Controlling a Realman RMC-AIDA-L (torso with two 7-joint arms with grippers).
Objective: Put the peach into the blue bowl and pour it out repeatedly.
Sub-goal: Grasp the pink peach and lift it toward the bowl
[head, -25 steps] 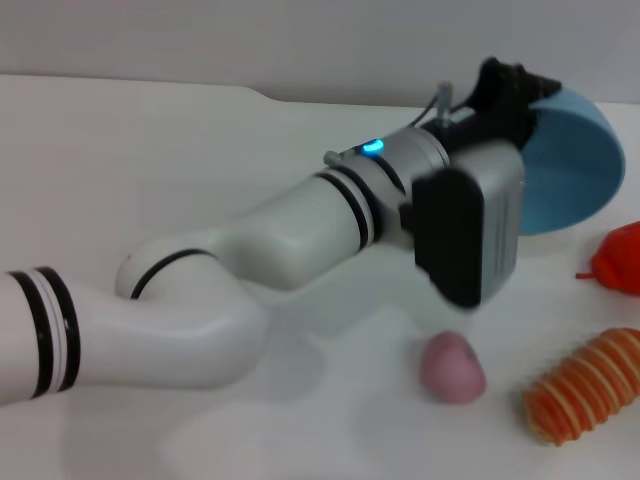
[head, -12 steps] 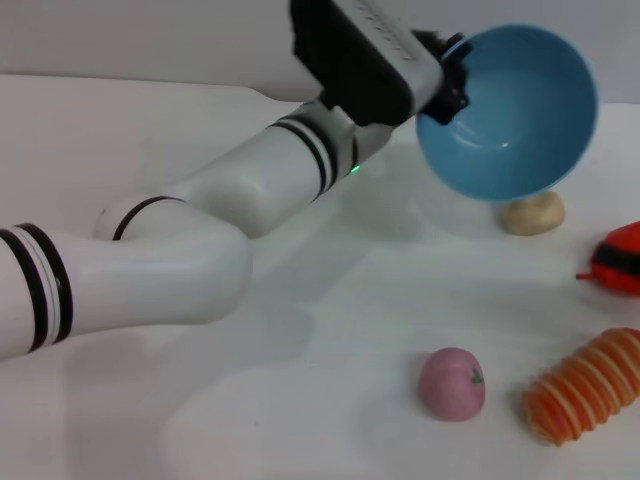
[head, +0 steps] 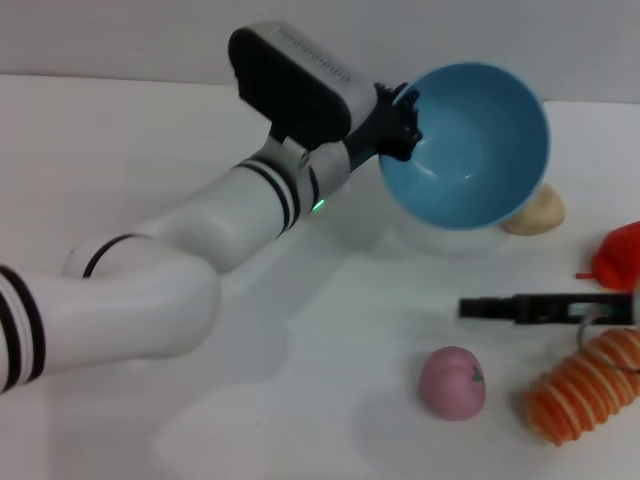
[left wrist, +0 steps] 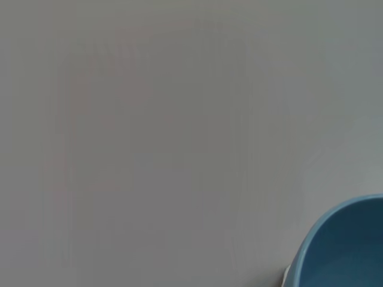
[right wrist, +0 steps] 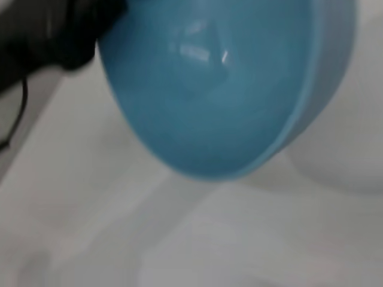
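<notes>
bowl: round light blue plastic bowl (head: pixel 465 145) held up, tipped, empty, left gripper (head: pixel 398 118) pinching its rim | peach: small pink toy peach (head: pixel 452 382) lies on white table (head: pixel 150 140), not in bowl | right gripper (head: pixel 478 307) near peach, fingers: cannot tell | left to do: put peach in bowl, pour again

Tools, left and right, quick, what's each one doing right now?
Left tool: closed on the blue bowl's rim, bowl lifted and tilted.
Right tool: holding nothing; open or closed cannot be told.

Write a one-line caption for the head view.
Left gripper holds the empty blue bowl tilted above the table while the peach lies below and the right gripper reaches in.
</notes>
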